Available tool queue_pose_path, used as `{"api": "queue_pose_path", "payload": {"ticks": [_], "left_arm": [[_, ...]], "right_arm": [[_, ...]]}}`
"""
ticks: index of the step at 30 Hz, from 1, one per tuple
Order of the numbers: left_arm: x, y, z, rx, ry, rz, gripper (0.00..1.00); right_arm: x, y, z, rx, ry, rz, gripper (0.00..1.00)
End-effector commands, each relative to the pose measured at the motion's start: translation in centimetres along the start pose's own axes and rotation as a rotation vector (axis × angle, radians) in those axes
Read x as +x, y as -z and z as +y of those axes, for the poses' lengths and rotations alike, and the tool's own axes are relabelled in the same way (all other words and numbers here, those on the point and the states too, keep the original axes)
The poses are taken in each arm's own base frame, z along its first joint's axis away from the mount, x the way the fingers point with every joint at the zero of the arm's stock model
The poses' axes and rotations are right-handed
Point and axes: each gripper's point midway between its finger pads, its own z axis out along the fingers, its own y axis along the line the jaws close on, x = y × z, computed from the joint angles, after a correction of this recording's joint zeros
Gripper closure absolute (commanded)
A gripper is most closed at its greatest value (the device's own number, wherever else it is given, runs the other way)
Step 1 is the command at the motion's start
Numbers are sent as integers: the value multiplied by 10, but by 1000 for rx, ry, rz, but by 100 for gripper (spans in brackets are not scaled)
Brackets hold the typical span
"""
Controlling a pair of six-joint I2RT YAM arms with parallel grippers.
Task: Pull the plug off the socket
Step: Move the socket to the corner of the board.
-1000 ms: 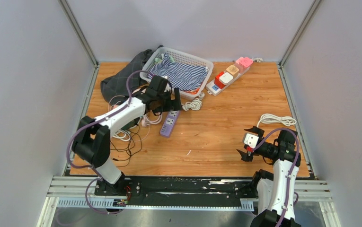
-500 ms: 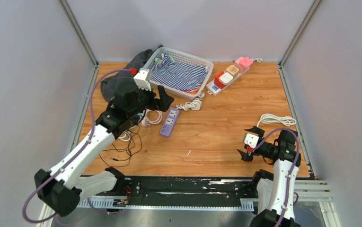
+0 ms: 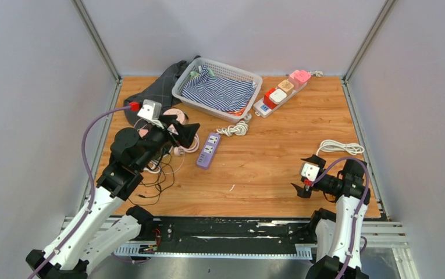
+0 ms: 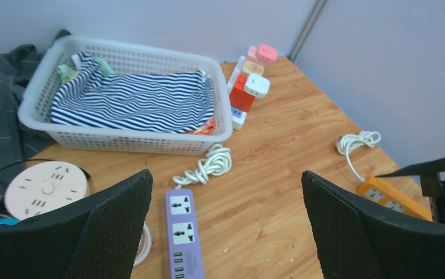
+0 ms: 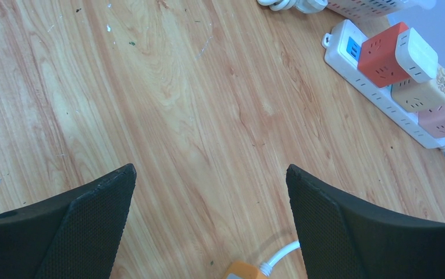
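Observation:
A purple power strip (image 3: 208, 150) lies on the wooden table; in the left wrist view (image 4: 182, 232) both its sockets are empty and its white cord (image 4: 209, 167) is coiled at its far end. A white power strip (image 3: 279, 94) at the back carries red, white, cream and pink cube plugs (image 4: 249, 87). My left gripper (image 3: 184, 129) is open and empty, raised to the left of the purple strip (image 4: 227, 174). My right gripper (image 3: 297, 173) is open and empty at the near right (image 5: 211, 168).
A white basket (image 3: 186, 79) with striped cloth stands at the back, a dark garment (image 3: 150, 99) beside it. A round pink socket disc (image 4: 46, 187) and thin tangled cables (image 3: 156, 174) lie left. An orange strip (image 4: 390, 197) and white cable (image 3: 339, 147) lie right.
My left arm has risen from the far end of the purple strip and shifted slightly left, its gripper lifted and open. The right arm has not moved.

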Motion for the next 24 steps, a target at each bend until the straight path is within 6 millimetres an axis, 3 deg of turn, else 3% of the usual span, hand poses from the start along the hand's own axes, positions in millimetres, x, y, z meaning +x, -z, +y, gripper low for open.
{"api": "queue_pose_path", "payload": {"ticks": [1, 9, 16, 19, 24], "left_arm": [[9, -9, -20, 121, 13, 35, 0], [57, -39, -49, 281, 140, 262, 0], [104, -86, -72, 324, 133, 426, 3], [113, -108, -75, 311, 111, 448, 3], [125, -147, -69, 242, 82, 460, 3]], "right_arm": [[-12, 3, -4, 18, -48, -43, 0], [-40, 17, -39, 72, -28, -50, 0], [-79, 20, -99, 95, -308, -230, 0], [-76, 18, -135, 106, -505, -232, 0], [-45, 8, -180, 198, -679, -77, 0]]}}
